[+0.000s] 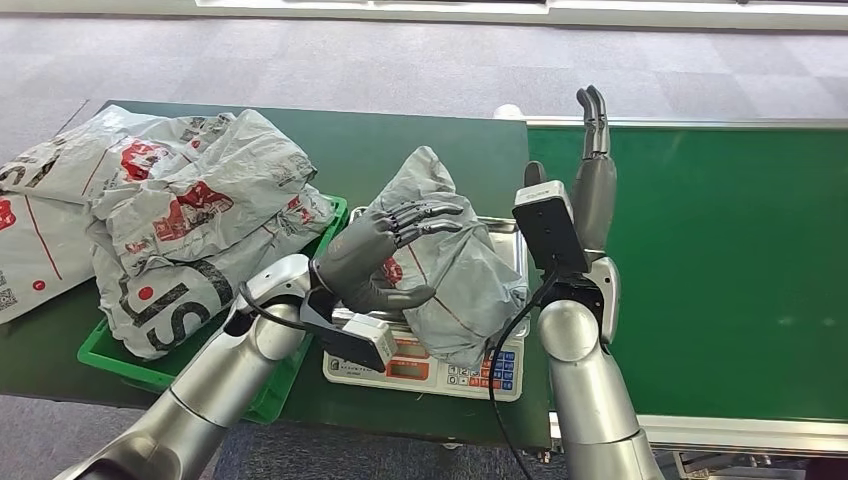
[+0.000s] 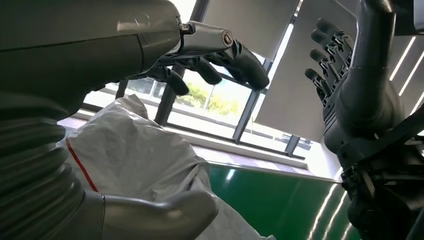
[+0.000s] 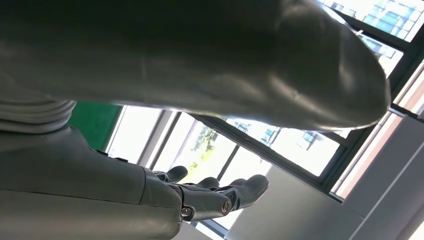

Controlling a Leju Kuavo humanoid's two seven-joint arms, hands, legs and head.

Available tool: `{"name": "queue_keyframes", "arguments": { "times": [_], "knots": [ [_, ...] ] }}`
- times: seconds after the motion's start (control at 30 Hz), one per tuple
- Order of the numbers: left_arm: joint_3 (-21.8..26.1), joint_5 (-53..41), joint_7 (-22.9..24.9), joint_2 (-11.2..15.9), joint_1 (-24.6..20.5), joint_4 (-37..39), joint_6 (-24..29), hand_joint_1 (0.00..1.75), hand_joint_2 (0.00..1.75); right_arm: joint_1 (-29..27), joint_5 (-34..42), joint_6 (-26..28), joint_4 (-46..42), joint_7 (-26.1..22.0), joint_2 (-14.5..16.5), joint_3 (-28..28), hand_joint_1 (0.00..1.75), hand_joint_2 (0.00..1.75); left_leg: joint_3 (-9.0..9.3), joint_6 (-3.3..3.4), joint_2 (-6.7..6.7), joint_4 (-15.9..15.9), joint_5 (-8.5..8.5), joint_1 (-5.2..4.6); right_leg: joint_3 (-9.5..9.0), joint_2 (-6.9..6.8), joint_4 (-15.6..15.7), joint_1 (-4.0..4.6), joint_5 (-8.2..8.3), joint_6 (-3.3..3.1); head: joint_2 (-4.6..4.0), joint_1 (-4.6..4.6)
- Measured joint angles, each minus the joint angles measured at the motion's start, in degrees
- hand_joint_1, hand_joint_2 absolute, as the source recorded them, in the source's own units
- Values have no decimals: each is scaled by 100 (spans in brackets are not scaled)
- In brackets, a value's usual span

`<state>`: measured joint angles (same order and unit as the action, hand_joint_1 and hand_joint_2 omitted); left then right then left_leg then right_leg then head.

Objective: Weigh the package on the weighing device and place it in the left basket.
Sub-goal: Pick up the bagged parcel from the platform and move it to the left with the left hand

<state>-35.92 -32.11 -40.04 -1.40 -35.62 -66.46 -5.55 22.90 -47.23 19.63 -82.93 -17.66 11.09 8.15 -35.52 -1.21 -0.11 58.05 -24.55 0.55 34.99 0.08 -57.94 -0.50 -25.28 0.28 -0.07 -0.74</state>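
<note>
Centre frame, your soft, crumpled, probably light package sits on the scale; the left robot hand hovers over it half-open, so grip a bunched fold; the right robot hand stands empty, fingers straight.

Parcel-sorting station: conveyor belt; scale; heaped mail bags.

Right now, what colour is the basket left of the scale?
Bright green basket, clearest in the head view, piled with grey packages.

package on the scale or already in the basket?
On the scale: the package sits on its pan, left hand above it, beside the basket.
</note>
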Motion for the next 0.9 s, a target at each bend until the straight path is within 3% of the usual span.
{"name": "queue_keyframes", "arguments": {
  "times": [0.1,0.23,0.9],
  "knots": [
    [-6,139,-8,-26,-2,23,-11,175,175,0,0,0,0,0,4,-27,0,0,0,0,0,0,0,0,0,0,0,0,0,0,0,0],
    [-6,209,-8,-37,-14,44,-8,0,175,0,2,0,0,0,4,-63,0,0,0,0,0,0,0,0,1,0,0,0,0,0,0,0],
    [-227,-1011,248,-47,-304,894,906,0,175,0,-26,14,0,-35,35,-172,0,0,1,0,0,0,0,0,1,3,0,0,1,-1,0,0]
  ]
}}
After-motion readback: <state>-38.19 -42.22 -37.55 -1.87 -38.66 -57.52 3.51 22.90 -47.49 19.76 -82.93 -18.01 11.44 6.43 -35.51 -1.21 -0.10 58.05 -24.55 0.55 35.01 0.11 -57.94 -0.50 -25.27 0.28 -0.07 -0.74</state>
